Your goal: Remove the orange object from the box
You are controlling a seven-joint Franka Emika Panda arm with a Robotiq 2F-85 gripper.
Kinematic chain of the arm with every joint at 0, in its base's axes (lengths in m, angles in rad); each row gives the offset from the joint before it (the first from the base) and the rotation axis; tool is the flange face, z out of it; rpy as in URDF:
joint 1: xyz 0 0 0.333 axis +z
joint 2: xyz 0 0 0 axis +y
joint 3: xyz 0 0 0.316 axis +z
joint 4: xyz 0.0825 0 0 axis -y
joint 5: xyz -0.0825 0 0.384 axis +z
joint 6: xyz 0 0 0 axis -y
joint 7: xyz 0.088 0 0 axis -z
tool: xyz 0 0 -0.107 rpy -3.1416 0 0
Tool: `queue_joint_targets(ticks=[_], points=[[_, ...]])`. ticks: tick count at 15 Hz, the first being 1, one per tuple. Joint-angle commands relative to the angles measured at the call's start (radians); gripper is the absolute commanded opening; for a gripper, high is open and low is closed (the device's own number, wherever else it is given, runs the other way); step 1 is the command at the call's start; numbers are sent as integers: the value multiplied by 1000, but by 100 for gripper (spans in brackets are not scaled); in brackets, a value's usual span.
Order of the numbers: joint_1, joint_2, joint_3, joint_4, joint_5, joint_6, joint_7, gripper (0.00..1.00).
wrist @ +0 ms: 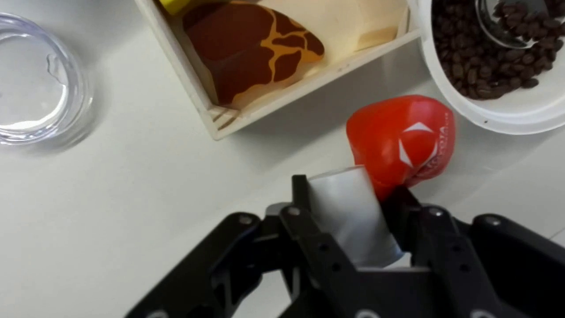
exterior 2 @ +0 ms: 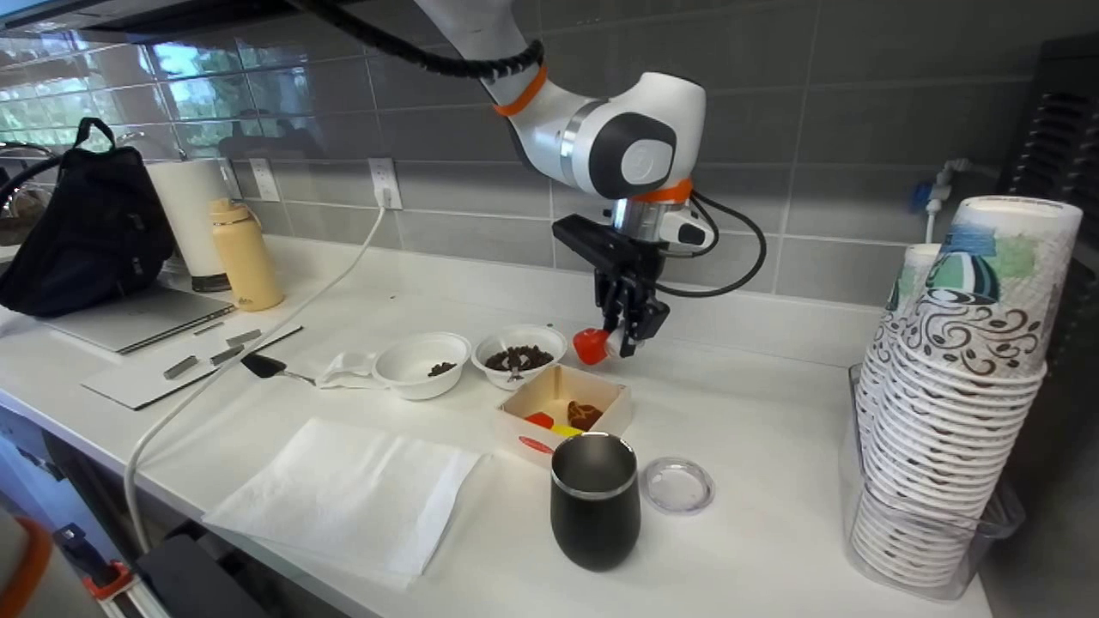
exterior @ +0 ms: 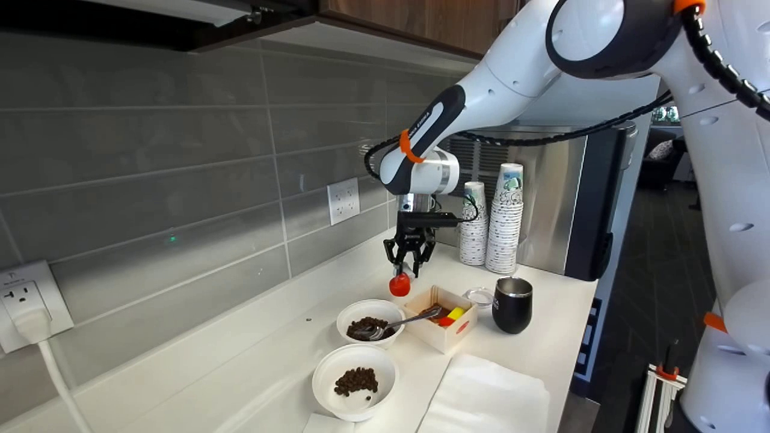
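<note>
The orange object is rounded and orange-red with a white cylinder-like part. It shows in both exterior views (exterior: 399,285) (exterior 2: 590,346) and in the wrist view (wrist: 404,137). My gripper (exterior: 406,269) is shut on its white part, which lies tilted between the fingers (wrist: 348,194). The orange-red end sticks out past one fingertip. The gripper holds it above the counter, outside the box, on the wall side. The box (exterior: 430,337) is a shallow pale tray, also seen in an exterior view (exterior 2: 515,431) and the wrist view (wrist: 282,97). Brown, yellow and red pieces lie in it.
Two white bowls (exterior: 317,385) (exterior: 343,313) with dark beans stand beside the box, one with a spoon (exterior: 415,317). A black tumbler (exterior: 512,307), a clear lid (exterior 2: 678,486), stacked paper cups (exterior: 505,231) and white napkins (exterior: 486,394) are around. The tiled wall (exterior: 228,210) is behind.
</note>
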Motion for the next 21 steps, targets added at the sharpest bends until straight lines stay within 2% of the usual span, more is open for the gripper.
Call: queue_joint_targets(ticks=[1, 6, 7, 8, 10, 14, 21], points=[[3, 94, 6, 64, 12, 23, 34, 20], [-1, 149, 7, 87, 8, 40, 48, 20], [-1, 152, 6, 89, 5, 46, 48, 28], [-1, 151, 5, 91, 3, 49, 47, 70], [-1, 146, 5, 92, 1, 46, 46, 71], [-1, 121, 8, 77, 1, 61, 34, 100], [6, -44, 24, -29, -8, 60, -21, 100]])
